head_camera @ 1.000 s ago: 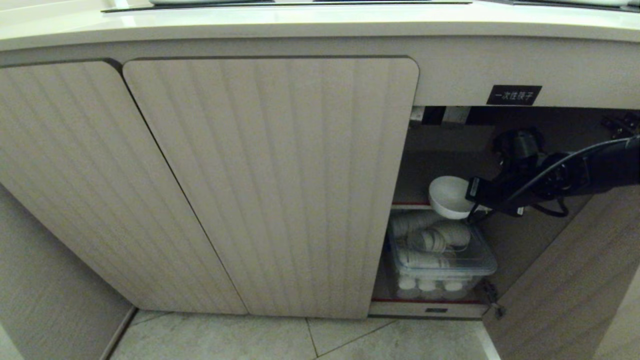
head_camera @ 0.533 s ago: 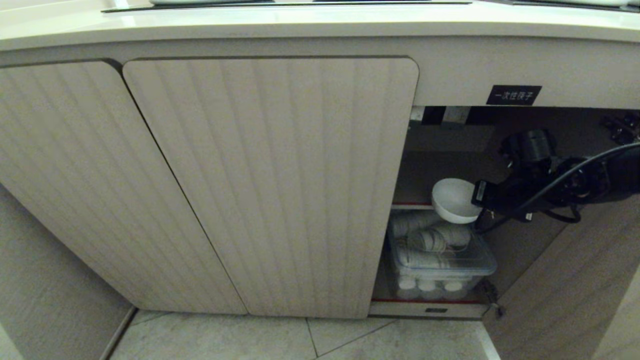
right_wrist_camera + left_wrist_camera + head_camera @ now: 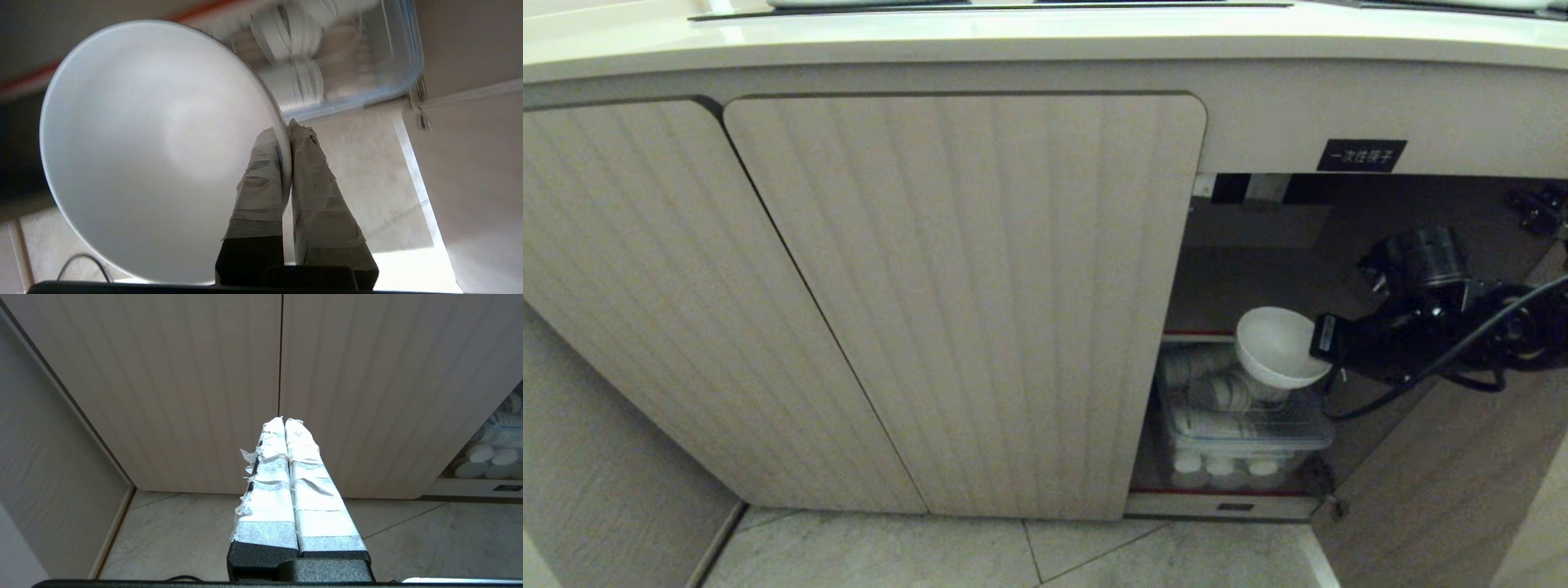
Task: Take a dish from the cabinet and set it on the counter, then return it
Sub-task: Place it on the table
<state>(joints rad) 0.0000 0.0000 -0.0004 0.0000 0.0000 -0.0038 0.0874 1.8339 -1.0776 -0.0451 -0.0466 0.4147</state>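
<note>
A clear plastic box (image 3: 1241,429) sits low down inside the open part of the cabinet (image 3: 964,302), on the bottom shelf with the red edge. It is full of white throw-away cups (image 3: 1217,392) lying on their sides in stacks, and more round white cups show through the box's front wall. The box also shows in the right wrist view (image 3: 367,61), with its see-through rim and the ribbed white cups inside. In front of the box and a bit above it, the dish (image 3: 1278,347) hangs in the air, tipped so its empty inside faces the camera. It is a small, plain white bowl. The right gripper (image 3: 286,134) is clenched on the bowl's rim, one taped finger inside the bowl and one outside. The right arm reaches in from the right, in front of the dark opening. The left gripper (image 3: 284,422) is off to the side, with its two taped fingers pressed together and holding nothing, pointing at two closed ribbed doors. A small black label (image 3: 1362,154) with white letters sits above the opening. The counter (image 3: 1013,37) runs along the top, smooth and cream colored. The floor (image 3: 931,551) below is made of pale tiles. The cabinet's open door (image 3: 1445,482) swings out on the right.
</note>
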